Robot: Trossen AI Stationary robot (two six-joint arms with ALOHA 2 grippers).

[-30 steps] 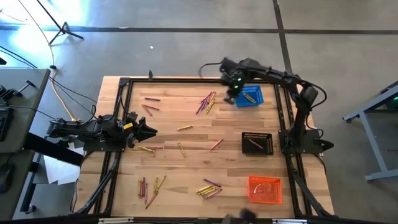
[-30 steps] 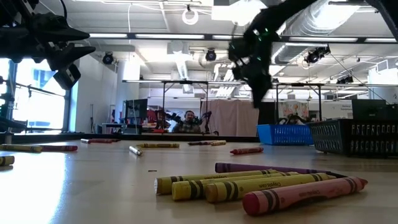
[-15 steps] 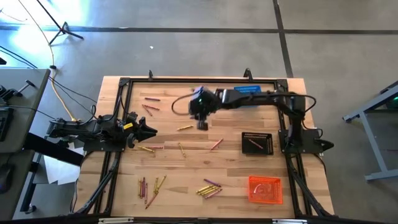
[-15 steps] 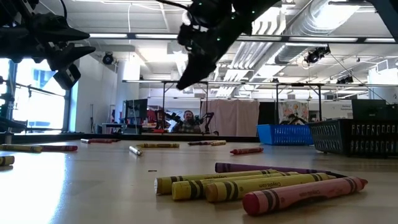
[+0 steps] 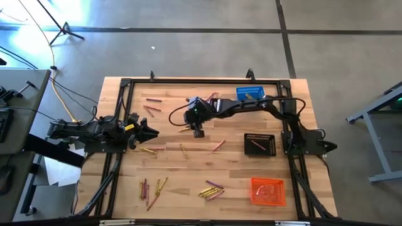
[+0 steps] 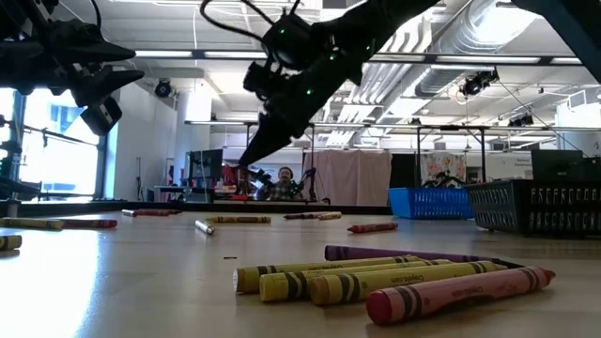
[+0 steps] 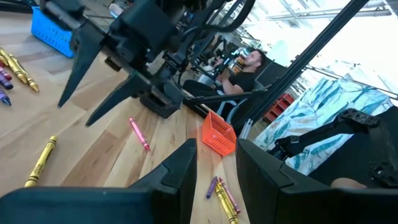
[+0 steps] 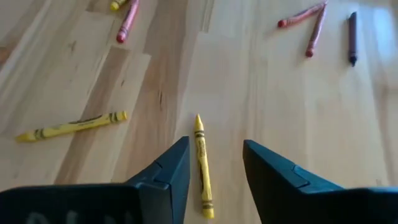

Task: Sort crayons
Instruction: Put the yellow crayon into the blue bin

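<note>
Many thin crayons lie flat and scattered on the wooden table. My right gripper (image 5: 198,130) is open and hangs a little above the table's middle, touching nothing. A yellow crayon (image 8: 200,165) lies on the wood below the gap between its fingers; it also shows in the high view (image 5: 186,129). In the low view my right gripper (image 6: 252,155) slants down, clear of the tabletop. My left gripper (image 5: 151,132) is open and empty at the table's left side. Purple, yellow and pink crayons (image 6: 394,277) lie in a bunch near the front edge.
A blue basket (image 5: 250,93) stands at the far right, a black one (image 5: 259,144) at the right, an orange one (image 5: 268,191) at the near right. Crayon bunches lie near the front edge (image 5: 210,190), at the front left (image 5: 152,187) and at the far middle (image 5: 210,100).
My right gripper has swung from above the blue basket at the far right toward the table's left and near side. It has come down to just above the yellow crayon at the middle. No crayon has moved.
</note>
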